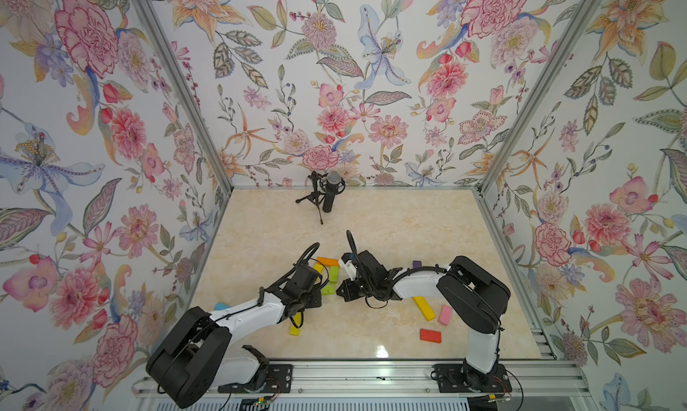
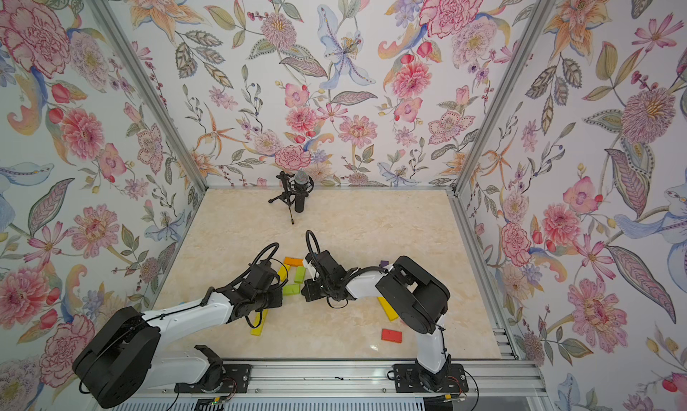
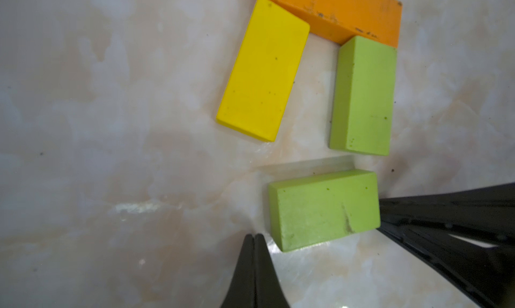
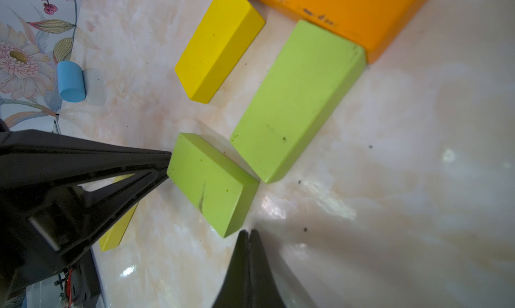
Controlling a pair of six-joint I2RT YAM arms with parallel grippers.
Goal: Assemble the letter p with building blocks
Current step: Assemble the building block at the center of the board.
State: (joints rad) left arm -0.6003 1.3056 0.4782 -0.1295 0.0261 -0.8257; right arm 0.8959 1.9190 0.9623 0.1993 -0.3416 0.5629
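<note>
Left gripper (image 3: 254, 238) and right gripper (image 4: 249, 234), both closed and empty, sit at opposite ends of the loose lime block (image 3: 323, 209) on the table (image 3: 111, 125), near the orange block (image 3: 348, 11) and yellow block (image 3: 264, 70)

A glossy, marble-patterned tabletop (image 3: 111, 125) throws back the overhead light beneath painted building blocks (image 3: 362, 97) with a smooth, matt finish. The orange block (image 3: 348, 11) shows chipped, scuffed paint along one edge. The yellow block (image 3: 264, 70) is finely speckled, and a lime green block (image 3: 323, 209) bears a dark scrape. The left gripper (image 3: 254, 236) and right gripper (image 4: 249, 231) look like matt black plastic. Floral-printed walls (image 1: 334, 74) appear matt. They are framed by silvery metal rails (image 1: 334, 379), and the left arm (image 1: 245, 314) wears a smooth white plastic shell.
</note>
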